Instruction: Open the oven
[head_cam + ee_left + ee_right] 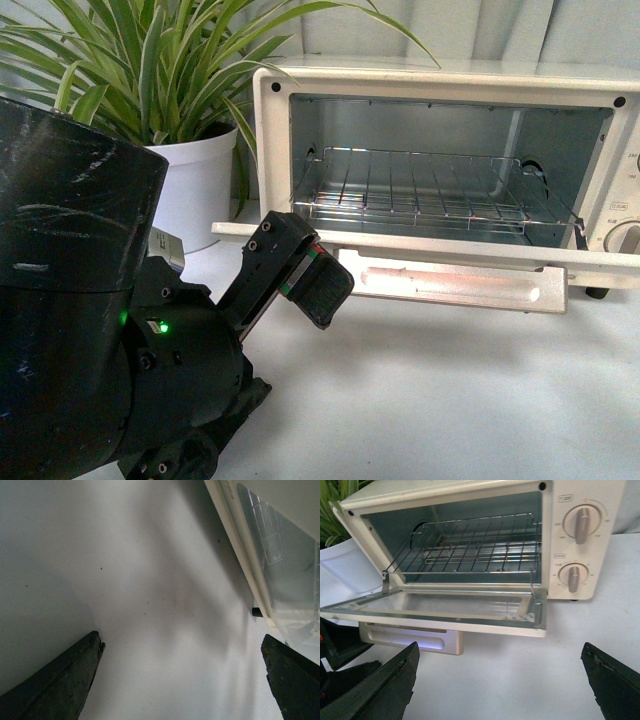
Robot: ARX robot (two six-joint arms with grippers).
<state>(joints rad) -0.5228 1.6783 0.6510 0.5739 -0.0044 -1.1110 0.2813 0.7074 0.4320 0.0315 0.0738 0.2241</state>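
The cream-white oven stands at the back of the table with its door hanging down flat and open. The bar handle sits under the door's front edge. The wire rack and shiny interior show. My left gripper is open and empty, just below the door's left end, beside the handle. In the left wrist view its jaws are wide apart over the table, with the door's glass alongside. My right gripper is open and empty, in front of the open door and apart from it.
A potted plant in a white pot stands left of the oven. Two knobs sit on the oven's right panel. The white table stretches out in front. My left arm's base fills the lower left.
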